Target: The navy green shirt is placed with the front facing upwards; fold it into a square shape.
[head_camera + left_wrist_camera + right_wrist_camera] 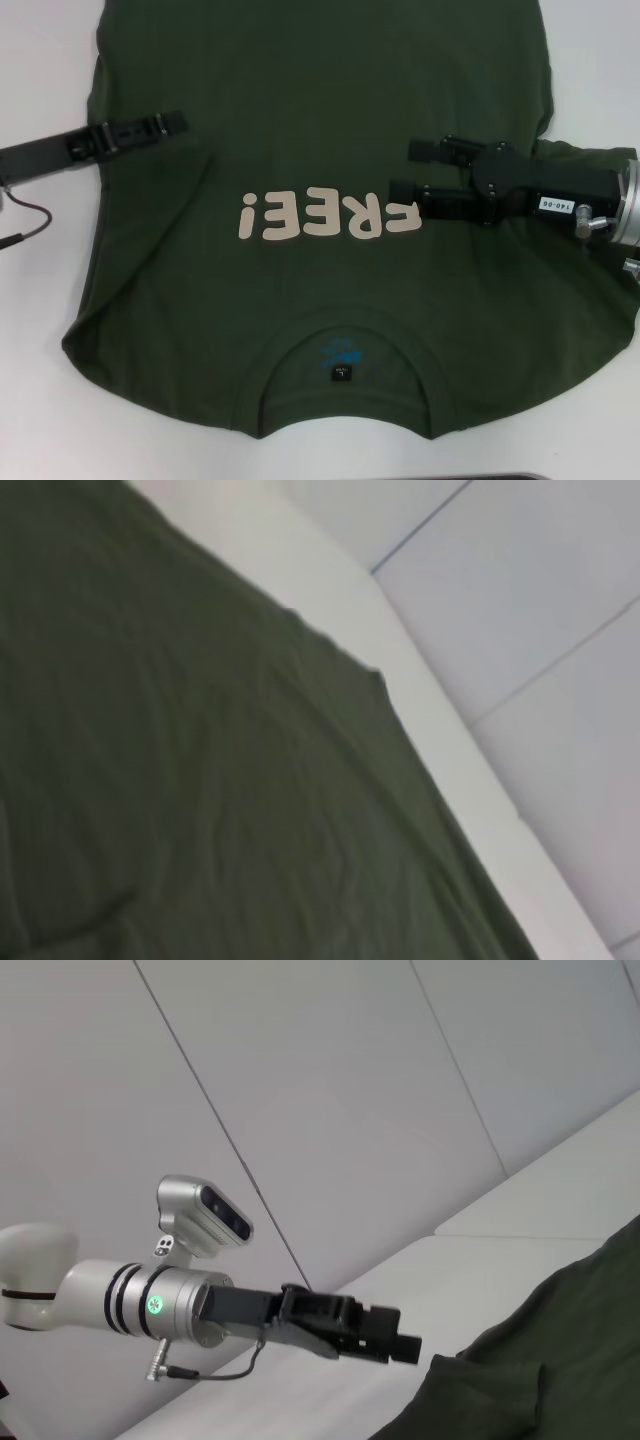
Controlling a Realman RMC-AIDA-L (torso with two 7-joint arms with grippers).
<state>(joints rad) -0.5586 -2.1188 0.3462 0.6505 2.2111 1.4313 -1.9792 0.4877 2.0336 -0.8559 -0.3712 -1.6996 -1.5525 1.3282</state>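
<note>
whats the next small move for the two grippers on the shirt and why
Probably let go of the left sleeve and draw the left gripper back, since that sleeve is folded in, while the right gripper stays still. The navy green shirt lies front up and mostly flat. The left gripper is over its left side and the right gripper, fingers apart, is by the lettering. The left sleeve is already folded inward over the body.

The navy green shirt [320,130] runs past the head view's top edge, so its hem is unseen; the right gripper [412,170] covers cloth beside the lettering; the neck tag [341,374] print is too small to read (the left wrist view shows only blurred fabric).
</note>
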